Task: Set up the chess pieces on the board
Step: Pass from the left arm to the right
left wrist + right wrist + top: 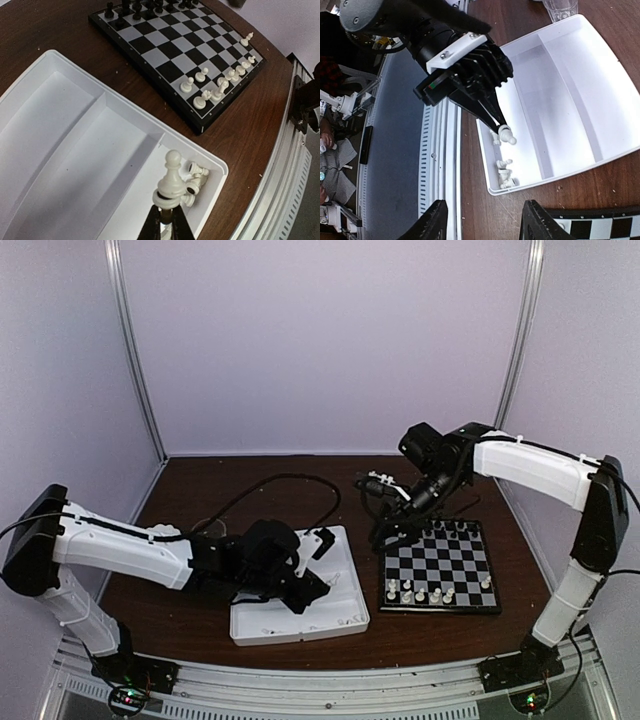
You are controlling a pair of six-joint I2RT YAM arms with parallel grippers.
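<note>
My left gripper (pixel 167 214) is shut on the base of a white pawn (pixel 172 181), holding it just above the near compartment of the white tray (pixel 75 150). A few white chess pieces (pixel 196 177) lie on their sides in that compartment's corner. The board (pixel 440 565) lies right of the tray, with white pieces (pixel 420 592) along its near rows and black pieces (pixel 450 530) on its far row. My right gripper (pixel 485 222) hangs open and empty over the table between tray and board, off the board's far left corner. The right wrist view shows the held pawn (pixel 506 135).
A black cable (pixel 290 485) loops across the table behind the tray. The slotted aluminium rail (pixel 330 680) runs along the near edge. A clear cup (pixel 560 9) stands just beyond the tray's left side. Pale walls close in the back and sides.
</note>
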